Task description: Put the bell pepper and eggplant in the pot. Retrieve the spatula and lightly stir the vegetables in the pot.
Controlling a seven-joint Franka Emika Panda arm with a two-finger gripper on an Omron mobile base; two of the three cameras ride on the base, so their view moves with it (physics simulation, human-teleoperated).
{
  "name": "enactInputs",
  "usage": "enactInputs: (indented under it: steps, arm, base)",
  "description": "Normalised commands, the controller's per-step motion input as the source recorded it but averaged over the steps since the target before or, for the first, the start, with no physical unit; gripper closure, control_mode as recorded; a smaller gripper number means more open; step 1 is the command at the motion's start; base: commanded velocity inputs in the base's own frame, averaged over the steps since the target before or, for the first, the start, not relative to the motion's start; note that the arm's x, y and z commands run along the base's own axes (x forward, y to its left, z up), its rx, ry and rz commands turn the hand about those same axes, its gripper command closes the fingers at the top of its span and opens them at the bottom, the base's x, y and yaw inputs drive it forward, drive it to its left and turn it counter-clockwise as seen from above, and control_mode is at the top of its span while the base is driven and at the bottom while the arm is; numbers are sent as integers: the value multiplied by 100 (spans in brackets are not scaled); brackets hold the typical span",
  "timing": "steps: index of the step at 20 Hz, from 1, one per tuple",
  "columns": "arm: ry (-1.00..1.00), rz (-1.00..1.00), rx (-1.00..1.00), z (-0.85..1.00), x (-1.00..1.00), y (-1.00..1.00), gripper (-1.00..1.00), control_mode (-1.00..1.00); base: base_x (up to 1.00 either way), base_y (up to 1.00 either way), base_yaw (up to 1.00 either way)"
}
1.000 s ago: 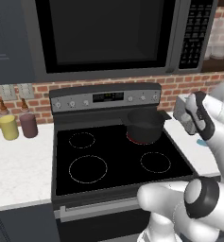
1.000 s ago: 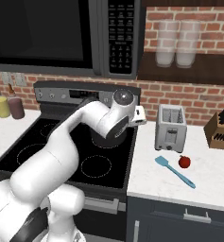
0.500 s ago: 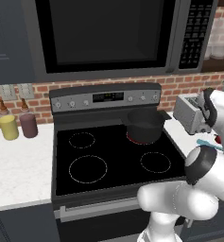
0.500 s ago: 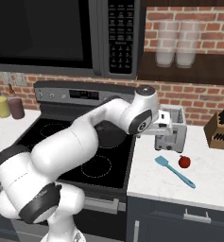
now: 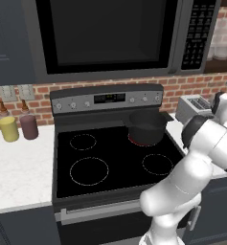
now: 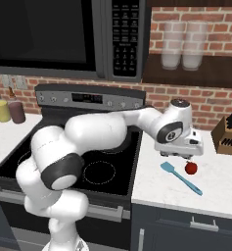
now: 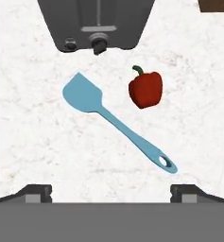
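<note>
Two things flank the spatula (image 7: pixel 114 121) — toaster (image 7: pixel 96 23), bell pepper (image 7: pixel 145 89).

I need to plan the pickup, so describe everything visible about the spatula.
The spatula is one pale blue piece that looks like plastic or silicone. It has a broad flat blade with rounded corners and a long thin handle ending in a small hanging hole. It lies flat on the white speckled counter, right of the stove. In the hand view it runs diagonally, blade toward the toaster. The bell pepper sits close beside it, apart from it. Nothing grips it.
</note>
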Motion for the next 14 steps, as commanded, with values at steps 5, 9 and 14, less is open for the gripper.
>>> enactInputs:
  steps: [5, 9, 14]
  arm:
    - [7, 5, 6, -64, 27, -42, -100, -100]
    - [5, 19, 4, -59, 38, -30, -100, -100]
    - [6, 23, 5, -43, 54, -34, -100, -100]
  base:
    - [0, 0, 0]
    - [0, 0, 0]
    - [0, 0, 0]
